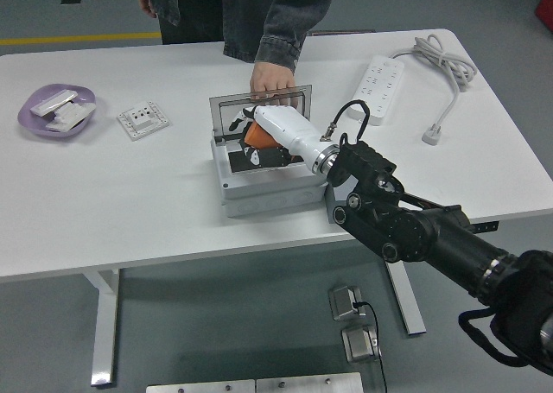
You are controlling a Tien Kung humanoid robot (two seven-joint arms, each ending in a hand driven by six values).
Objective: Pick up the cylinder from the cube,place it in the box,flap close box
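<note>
Cylinder [257, 136] is held by the right hand [270, 132] fingers just inside the open box [263, 186], placing step underway; release is needed next, then the lid [233, 108], touched by a person's hand [270, 78], gets flapped shut.

The glossy white plastic-shelled right hand [263, 134] sits over a matt grey plastic box [259, 181], against a smooth orange cylinder [257, 136]. Behind it, a person's faded denim cloth sleeve [289, 22]. Beneath, a smooth matt white table [130, 203].

Box [259, 173] mid-table; bowl [54, 110] far left; power strip [378, 75] behind right.
</note>
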